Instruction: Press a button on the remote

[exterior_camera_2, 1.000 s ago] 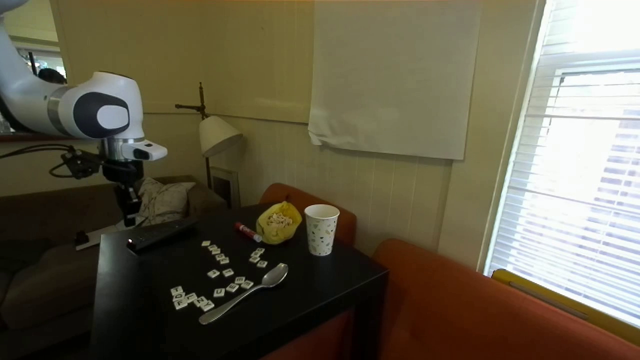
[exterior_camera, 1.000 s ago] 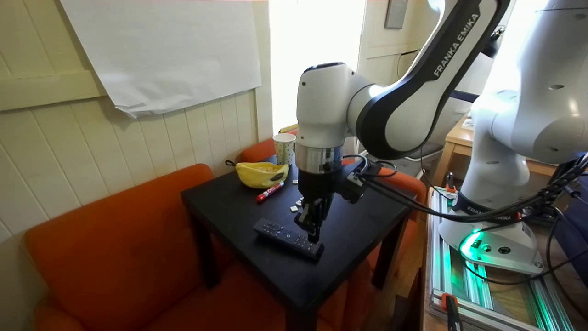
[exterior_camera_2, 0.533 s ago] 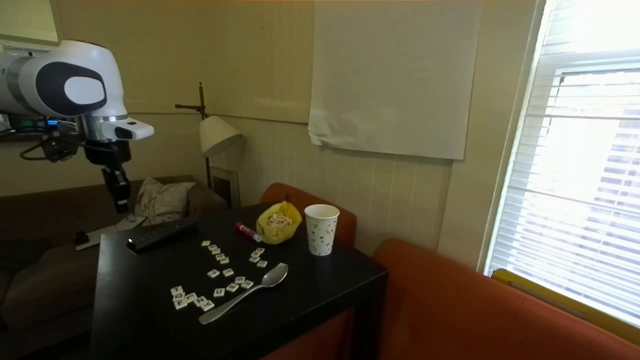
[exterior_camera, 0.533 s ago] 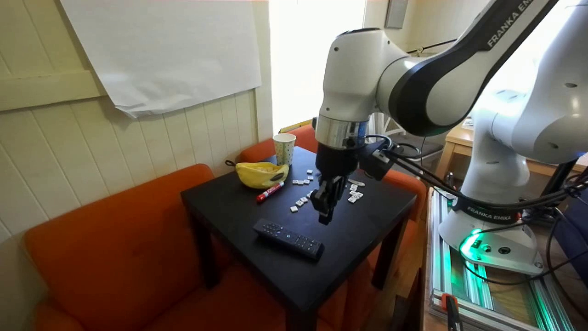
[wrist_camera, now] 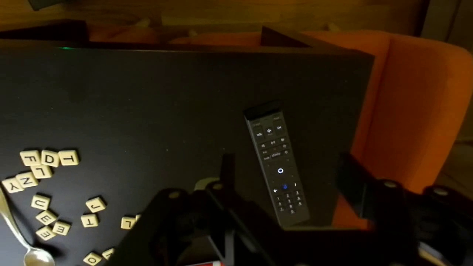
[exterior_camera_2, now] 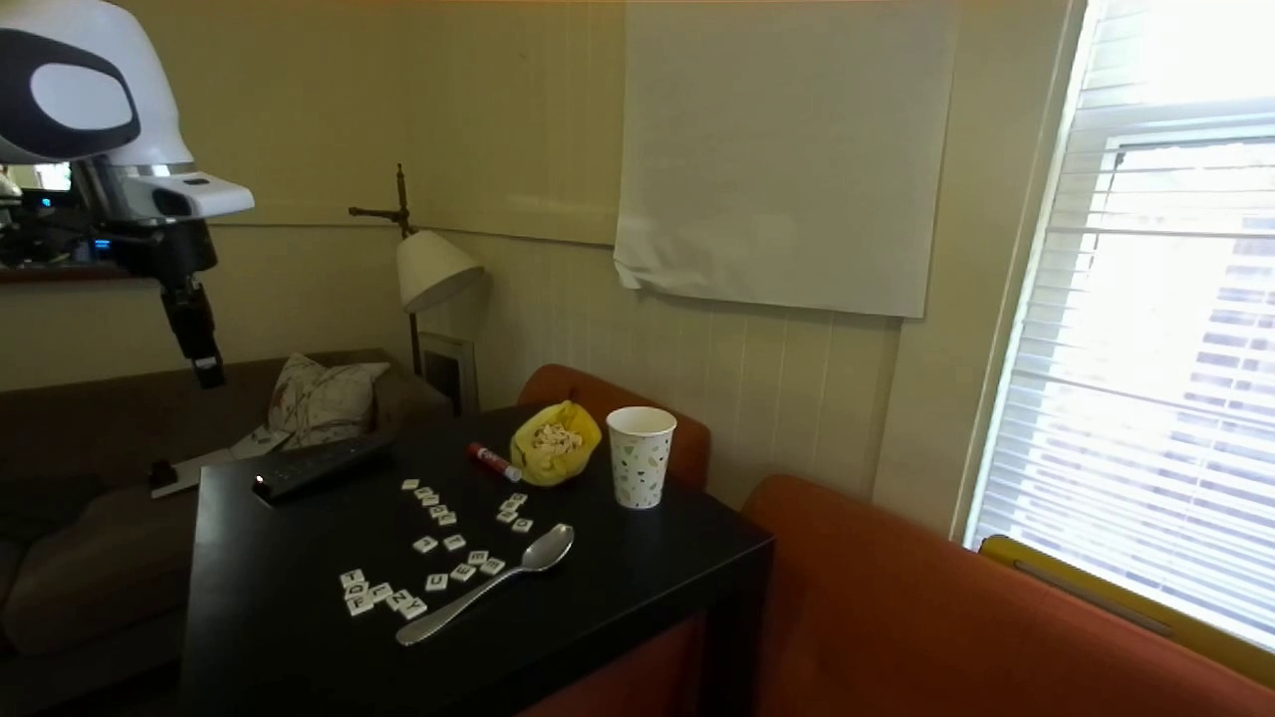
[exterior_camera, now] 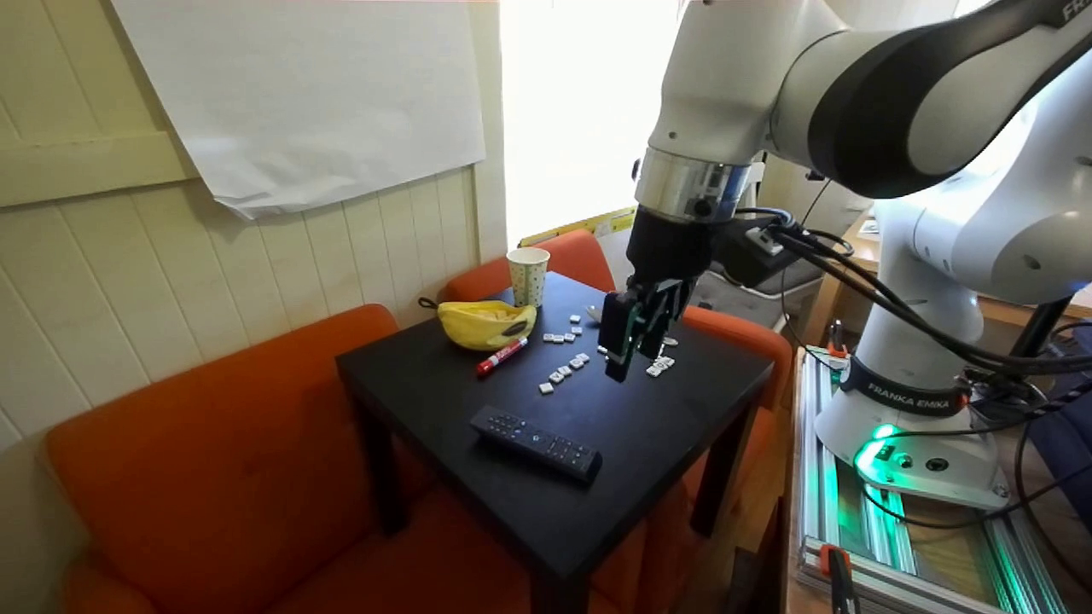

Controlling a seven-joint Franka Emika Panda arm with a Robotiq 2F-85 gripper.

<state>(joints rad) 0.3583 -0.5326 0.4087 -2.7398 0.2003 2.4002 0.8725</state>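
My black two-fingered claw [wrist_camera: 286, 162] is higher now than a second ago, and farther from the flat, black, elongated remote [exterior_camera: 536, 442] with pale-marked buttons. Against that earlier position, with its tip down by one end of the remote, it now hangs well above, nearer the white base of the robot arm [exterior_camera: 904, 358]; both exterior views show the lift. The remote itself shows no shift: I see it lying flat, buttons up, near the edge of the smooth black table [wrist_camera: 129, 111].

I read this as backing off. A press may be done, or I may be clearing the view for another try; nothing here tells me whether a button has gone down, so I can't call the task finished.

As for the claw, the wrist view gives me both fingers [wrist_camera: 227, 175], dark and blurred, standing wide apart. The remote shows in the gap, but far below it. I hold nothing, and I touch neither the remote, the table nor the small cream letter tiles [wrist_camera: 50, 158]. If another press is needed, I think I should bring the fingers together first, since a spread pair could straddle the buttons.
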